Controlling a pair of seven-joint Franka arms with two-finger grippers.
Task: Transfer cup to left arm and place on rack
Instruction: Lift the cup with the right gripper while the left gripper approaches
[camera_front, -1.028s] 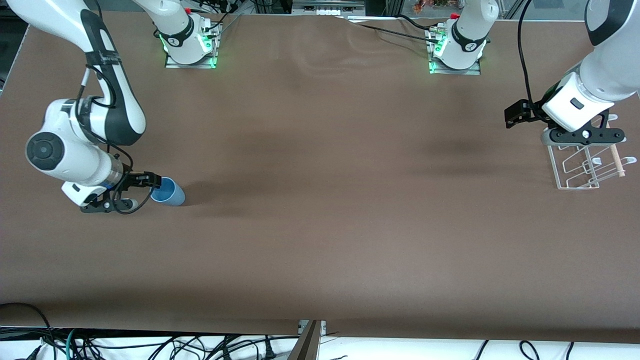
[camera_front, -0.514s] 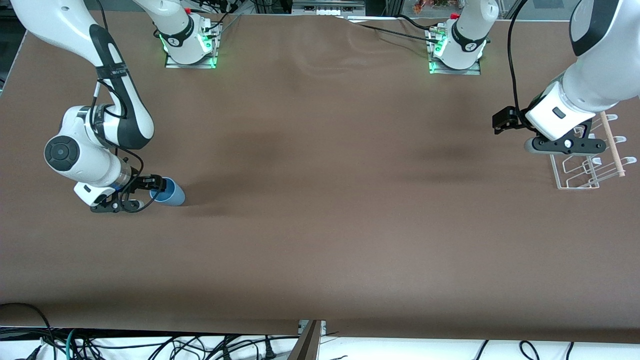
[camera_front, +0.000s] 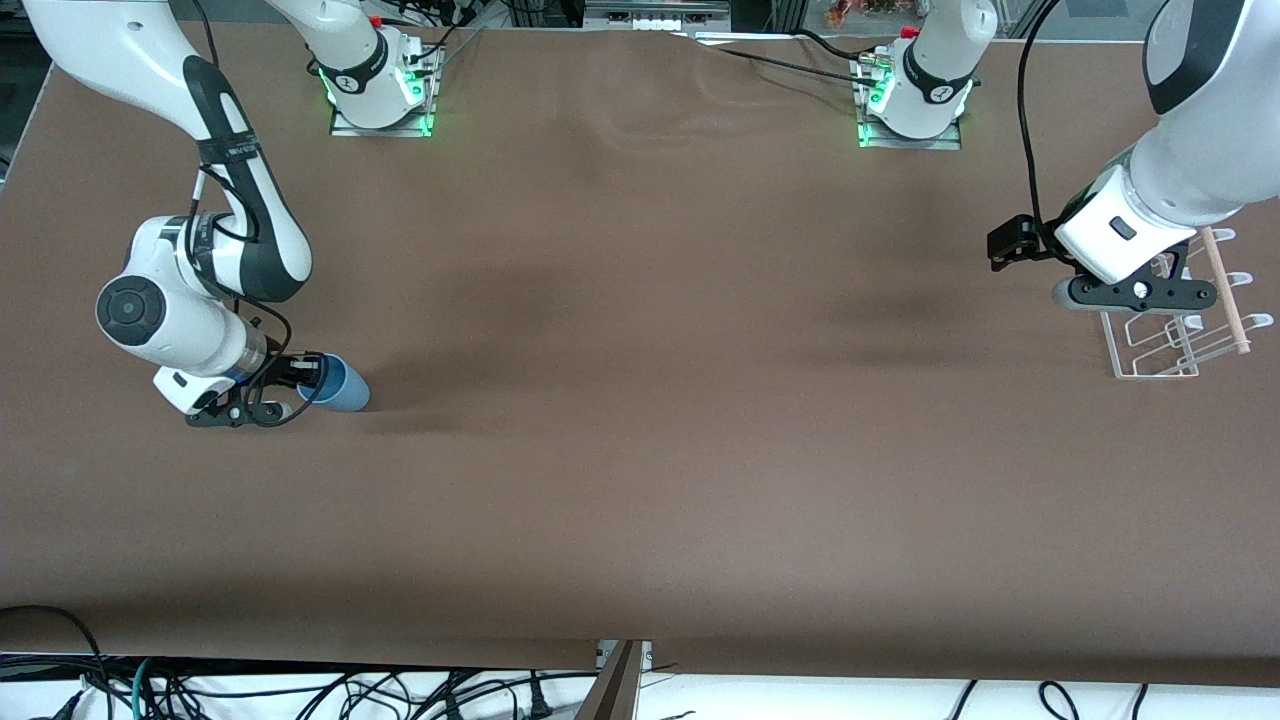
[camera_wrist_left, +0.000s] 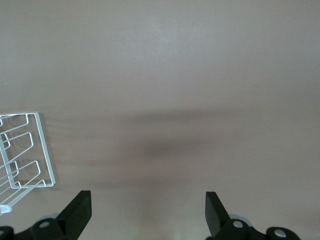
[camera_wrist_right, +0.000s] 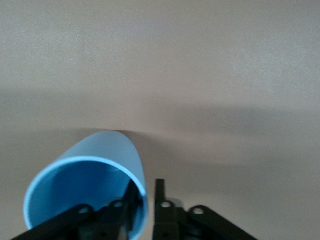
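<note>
Cup stands upright on the bench, rim between closing right gripper fingers; left gripper, fingers spread, waits beside the rack.

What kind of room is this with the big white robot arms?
Probably a robot lab. Two arms are bolted to a brown table, cables tangle at its edge, and the right hand is closing on a blue cup's rim, with a white rack waiting.

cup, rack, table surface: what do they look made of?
Cup: probably plastic; thin wall, even light-blue, smooth matte-satin surface. The right gripper is closing on its rim.
Rack: thin white wire, likely coated metal, bent into loops on a frame; its dowel looks like pale wood.
Table: matte brown covering, possibly paper or fabric; faint ripples near the bases.
</note>
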